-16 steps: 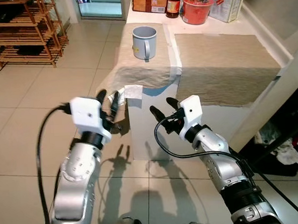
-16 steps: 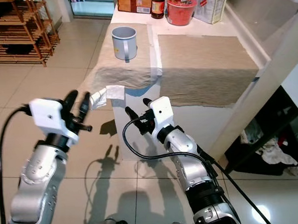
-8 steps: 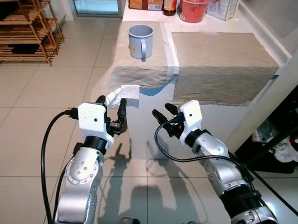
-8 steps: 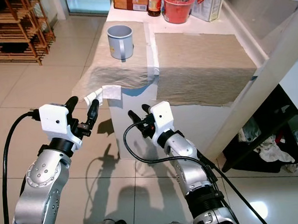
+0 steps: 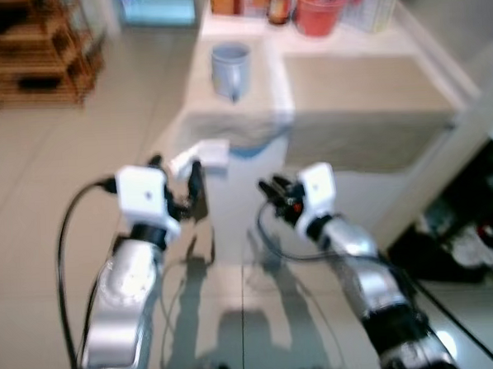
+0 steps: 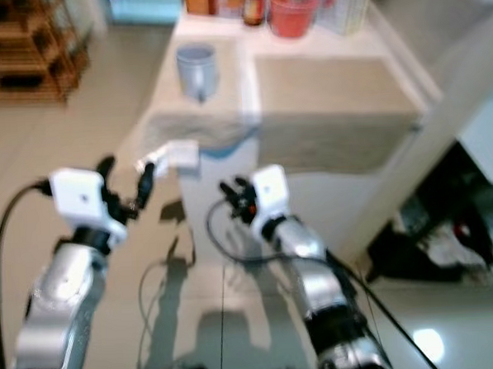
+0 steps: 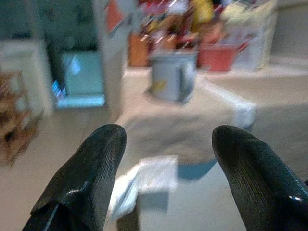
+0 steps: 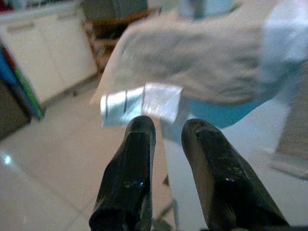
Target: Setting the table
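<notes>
A grey-blue mug (image 5: 230,67) stands on the left beige placemat (image 5: 226,115) of the white table (image 5: 247,201); a second placemat (image 5: 365,87) lies to its right. Both head views are blurred. My left gripper (image 5: 177,173) hangs in the air before the table's near left corner, open, with nothing between its fingers (image 7: 91,168). The mug (image 7: 173,74) lies straight ahead of it, well beyond reach. My right gripper (image 5: 273,187) is lower than the left in front of the table, its fingers (image 8: 132,159) a narrow gap apart and holding nothing.
A white tag (image 5: 203,154) hangs off the table's near left corner. A red bowl (image 5: 318,11), bottles and a carton crowd the table's far end. A wooden rack (image 5: 32,47) stands far left. Dark clutter (image 5: 464,239) lies on the floor at right. Tiled floor (image 5: 56,186) is open at left.
The whole picture has blurred and shifted, so the camera is moving. Both grippers stay raised before the table's near edge, much as half a second ago.
</notes>
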Motion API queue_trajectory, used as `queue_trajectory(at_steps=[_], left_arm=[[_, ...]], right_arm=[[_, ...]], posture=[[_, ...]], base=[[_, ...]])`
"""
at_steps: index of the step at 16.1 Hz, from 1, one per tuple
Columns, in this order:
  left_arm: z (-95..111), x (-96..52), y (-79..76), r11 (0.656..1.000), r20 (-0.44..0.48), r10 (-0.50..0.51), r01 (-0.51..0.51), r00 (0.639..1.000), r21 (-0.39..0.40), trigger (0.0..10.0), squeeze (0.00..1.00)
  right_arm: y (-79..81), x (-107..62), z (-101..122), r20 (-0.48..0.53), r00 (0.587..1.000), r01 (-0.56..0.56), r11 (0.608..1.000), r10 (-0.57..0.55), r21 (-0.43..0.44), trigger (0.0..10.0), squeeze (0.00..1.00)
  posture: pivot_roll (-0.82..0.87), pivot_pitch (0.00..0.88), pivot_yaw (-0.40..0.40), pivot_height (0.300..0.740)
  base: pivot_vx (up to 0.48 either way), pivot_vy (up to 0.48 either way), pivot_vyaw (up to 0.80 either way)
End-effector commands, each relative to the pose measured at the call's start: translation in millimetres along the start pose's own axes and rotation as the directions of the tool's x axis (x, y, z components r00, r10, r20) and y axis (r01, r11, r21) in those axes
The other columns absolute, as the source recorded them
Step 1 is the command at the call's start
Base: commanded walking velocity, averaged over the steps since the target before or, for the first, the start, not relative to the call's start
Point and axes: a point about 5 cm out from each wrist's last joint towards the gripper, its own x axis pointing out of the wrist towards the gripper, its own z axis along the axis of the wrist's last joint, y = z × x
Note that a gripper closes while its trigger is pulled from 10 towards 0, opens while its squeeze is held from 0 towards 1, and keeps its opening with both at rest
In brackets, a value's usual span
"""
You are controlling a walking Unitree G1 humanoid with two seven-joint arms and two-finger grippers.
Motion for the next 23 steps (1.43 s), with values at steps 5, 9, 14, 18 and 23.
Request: queue_trajectory(at_steps=[5,9,14,18,23], left_arm=[[33.1,10.6,-8.9,0.999,0.116,-0.044,0.044,0.992,0.000,10.0,0.00],[38.4,11.1,-6.8,1.000,0.129,-0.027,0.028,0.991,-0.002,10.0,0.00],[50.0,5.2,-17.2,0.990,0.177,-0.088,0.106,0.980,-0.096,10.0,0.00],[27.0,3.7,-29.6,0.984,0.035,-0.152,0.155,0.988,-0.083,10.0,0.00],[1.5,5.9,-46.0,0.975,-0.069,-0.193,0.183,0.979,-0.124,10.0,0.00]], right_arm=[[-2.8,-2.4,12.6,0.051,0.998,-0.026,0.999,0.029,-0.041,10.0,0.00],[0.2,-4.5,16.2,0.070,0.995,-0.063,0.996,0.067,-0.059,10.0,0.00],[-0.6,-8.2,16.8,0.081,0.994,-0.079,0.997,0.079,-0.010,10.0,0.00],[-9.3,-7.3,15.6,0.068,0.997,-0.019,1.000,0.020,-0.021,10.0,0.00],[-26.1,-9.1,18.1,0.068,0.993,0.100,0.994,-0.097,-0.045,10.0,0.00]], posture=[[-0.04,0.078,-0.007,0.740],[-0.05,0.079,-0.008,0.740],[-0.05,0.085,-0.012,0.740],[-0.04,0.086,-0.015,0.740],[-0.05,0.087,-0.015,0.740]], base=[[0.480,0.000,-0.15],[0.471,0.000,0.40],[0.108,0.000,0.00],[0.000,0.000,0.00],[0.000,0.000,0.00]])
